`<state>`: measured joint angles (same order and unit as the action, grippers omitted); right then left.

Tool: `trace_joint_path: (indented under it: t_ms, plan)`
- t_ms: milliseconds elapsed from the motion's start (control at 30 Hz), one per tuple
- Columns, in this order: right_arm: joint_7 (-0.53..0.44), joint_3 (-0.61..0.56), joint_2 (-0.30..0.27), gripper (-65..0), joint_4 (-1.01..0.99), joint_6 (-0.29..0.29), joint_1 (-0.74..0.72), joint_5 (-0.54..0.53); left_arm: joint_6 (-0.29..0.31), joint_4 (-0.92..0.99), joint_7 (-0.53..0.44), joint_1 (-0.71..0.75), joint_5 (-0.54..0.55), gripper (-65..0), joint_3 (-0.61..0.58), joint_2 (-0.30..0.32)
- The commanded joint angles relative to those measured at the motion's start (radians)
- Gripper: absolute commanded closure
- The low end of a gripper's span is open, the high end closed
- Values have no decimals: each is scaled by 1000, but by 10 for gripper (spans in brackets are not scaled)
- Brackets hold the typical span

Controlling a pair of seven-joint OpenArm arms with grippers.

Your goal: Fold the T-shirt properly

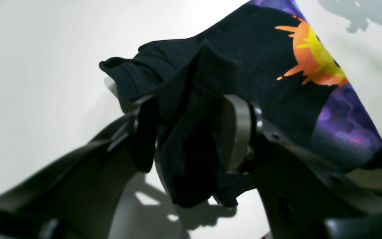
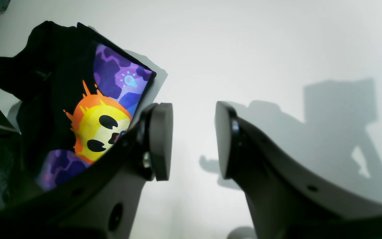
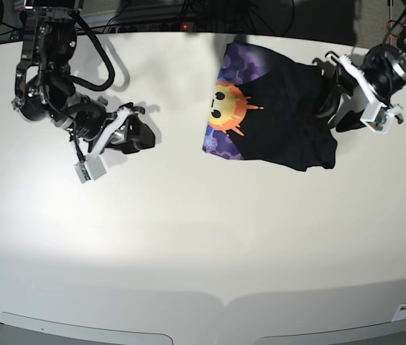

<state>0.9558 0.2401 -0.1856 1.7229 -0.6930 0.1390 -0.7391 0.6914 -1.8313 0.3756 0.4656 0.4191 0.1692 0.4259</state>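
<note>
The black T-shirt (image 3: 282, 115) lies bunched on the white table at the back right, its orange-yellow sun print on purple (image 3: 225, 104) facing up at its left side. It also shows in the left wrist view (image 1: 230, 59) and the right wrist view (image 2: 61, 83). My left gripper (image 1: 191, 132) is part open above a bunched black fold of the T-shirt at its right edge, seen in the base view (image 3: 330, 97). My right gripper (image 2: 193, 139) is open and empty over bare table, well left of the shirt, in the base view (image 3: 145, 133).
The white table (image 3: 203, 237) spreads wide in front. Cables and dark equipment (image 3: 188, 14) run along the back edge. The table's front edge (image 3: 203, 302) curves below. The right arm's body (image 3: 44, 65) stands at the back left.
</note>
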Motion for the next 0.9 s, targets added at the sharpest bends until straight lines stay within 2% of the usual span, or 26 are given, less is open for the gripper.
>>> trace_joint_path:
  t_ms: [0, 167, 233, 333, 400, 433, 500, 567, 667, 733, 867]
  plan:
    - [-24, 2, -8, -220, 18, -5, -11, -24, 7, -13, -26, 0, 18, -290, 5, 0]
    - [-24, 2, -8, -220, 18, -5, -11, -24, 7, -13, -26, 0, -19, -288, 5, -45]
    - [-24, 2, -8, -220, 18, -5, -11, -24, 7, -13, -25, 0, -31, -256, 5, -56]
    - [-23, 2, -8, -220, 18, -5, -11, -24, 7, -13, -25, 0, -37, -159, 5, -63]
    - [-23, 2, -8, -220, 18, -5, -11, -24, 7, -13, -25, 0, -37, -36, 6, -63]
    - [-24, 2, -8, -220, 18, -5, -11, -24, 7, -13, -25, 0, -36, 0, 6, -63]
    - [-24, 2, -8, -220, 18, -5, -11, -24, 7, -13, -14, 1, -33, 0, 6, -63]
    - [-24, 2, -8, -220, 18, -5, -11, -24, 7, -14, 52, 3, -14, 0, 6, -62]
    - [-24, 2, -8, -220, 18, -5, -11, -24, 7, -14, 259, 5, 79, 0, 21, -62]
    - [-24, 2, -8, -220, 18, -5, -11, -24, 7, -14, 352, 21, 161, 0, 48, -62]
    - [-24, 2, -8, -220, 18, -5, -11, -24, 7, -14, 352, 81, 219, 0, 151, -63]
